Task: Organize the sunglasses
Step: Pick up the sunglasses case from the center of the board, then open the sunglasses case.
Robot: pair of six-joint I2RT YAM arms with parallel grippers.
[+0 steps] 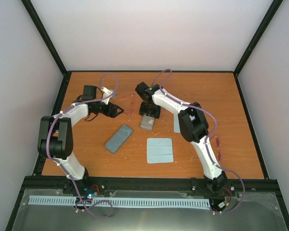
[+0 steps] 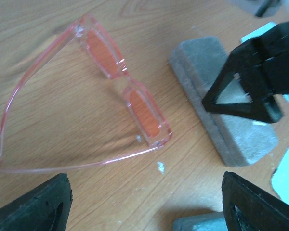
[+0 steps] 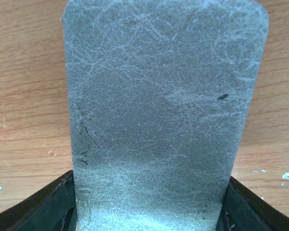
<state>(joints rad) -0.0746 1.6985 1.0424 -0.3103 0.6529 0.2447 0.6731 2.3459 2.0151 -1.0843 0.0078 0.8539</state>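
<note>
The sunglasses [image 2: 125,91], a see-through pink frame with orange lenses, lie arms unfolded on the wooden table [image 1: 207,91]; from above they are a faint outline [image 1: 130,107]. My left gripper [image 2: 144,202] hovers open just to the left of them, with nothing between its fingers, and shows from above [image 1: 116,110]. To their right lies a grey case [image 2: 221,110]. My right gripper [image 3: 149,211] is down over the middle of that case [image 3: 159,96], one finger pressed against each long side.
A blue-grey case [image 1: 119,138] lies left of centre. A pale blue cloth [image 1: 160,150] sits at the front middle, and another [image 1: 176,122] is partly hidden by the right arm. A second pink frame [image 1: 218,148] lies by the right arm's base.
</note>
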